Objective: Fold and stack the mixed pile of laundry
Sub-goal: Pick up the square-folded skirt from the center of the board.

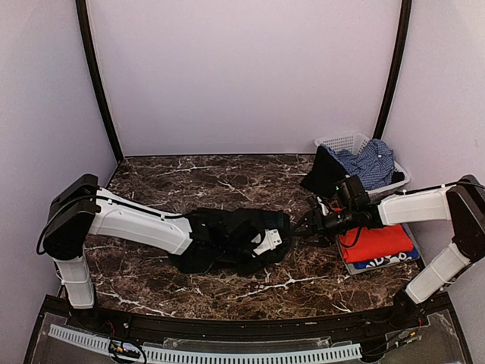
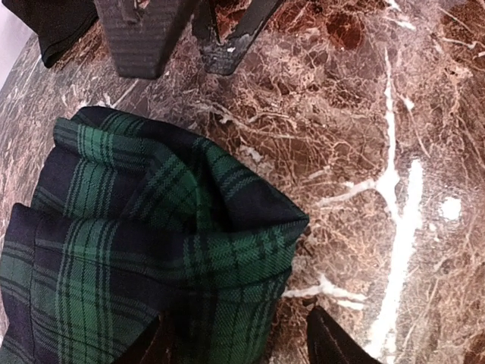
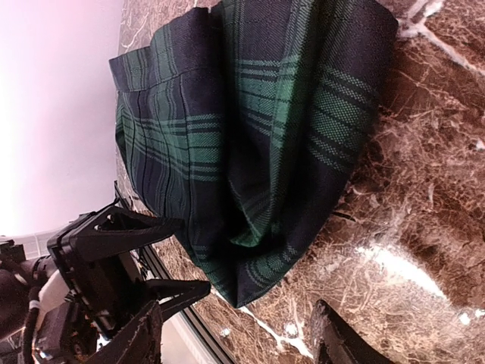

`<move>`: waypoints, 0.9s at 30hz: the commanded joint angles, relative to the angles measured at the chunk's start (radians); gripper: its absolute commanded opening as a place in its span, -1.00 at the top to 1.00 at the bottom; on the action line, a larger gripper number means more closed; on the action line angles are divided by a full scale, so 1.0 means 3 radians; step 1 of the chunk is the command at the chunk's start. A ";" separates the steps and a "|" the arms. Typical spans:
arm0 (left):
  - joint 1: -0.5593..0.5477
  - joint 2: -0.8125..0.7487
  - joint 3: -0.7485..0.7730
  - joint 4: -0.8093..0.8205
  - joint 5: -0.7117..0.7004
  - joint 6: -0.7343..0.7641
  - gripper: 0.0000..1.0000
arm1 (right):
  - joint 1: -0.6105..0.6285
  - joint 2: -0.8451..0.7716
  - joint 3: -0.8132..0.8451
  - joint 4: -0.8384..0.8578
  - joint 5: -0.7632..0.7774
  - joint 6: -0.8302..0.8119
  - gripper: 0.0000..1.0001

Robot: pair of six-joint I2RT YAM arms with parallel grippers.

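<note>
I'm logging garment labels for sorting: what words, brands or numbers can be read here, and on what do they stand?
White print on the royal blue T-shirt, lying mostly under the red-orange T-shirt: some letters show, but they are too blurred and too covered to read.
No text is visible on the tartan skirt, the white basket or the marble table.

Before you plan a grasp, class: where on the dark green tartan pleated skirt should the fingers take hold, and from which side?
Probably its doubled-over corner. The dark green tartan pleated skirt bunches there into a thick, rounded fold with a free edge. Come in from the bare brown marble table beyond that corner, where the fold's edge lies exposed.
</note>
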 commanded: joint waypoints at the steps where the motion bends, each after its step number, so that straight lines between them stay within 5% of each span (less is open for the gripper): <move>1: -0.0042 0.0142 0.0124 0.0001 -0.0044 0.0299 -0.09 | -0.0030 -0.0019 -0.0052 0.0114 0.0002 0.0046 -0.27; 9: -0.0047 0.0425 0.0095 0.0119 -0.0005 0.0250 0.02 | -0.0029 0.0187 -0.0097 0.0302 -0.0061 0.0086 -0.26; 17: 0.0044 0.0192 -0.0122 0.0568 0.0216 -0.0071 0.81 | 0.0025 0.0317 -0.0104 0.0444 -0.0142 0.0168 -0.33; 27: 0.0172 -0.0004 -0.0257 0.0777 0.0405 -0.0286 0.91 | 0.0194 0.0390 -0.0088 0.0664 -0.0194 0.0457 -0.54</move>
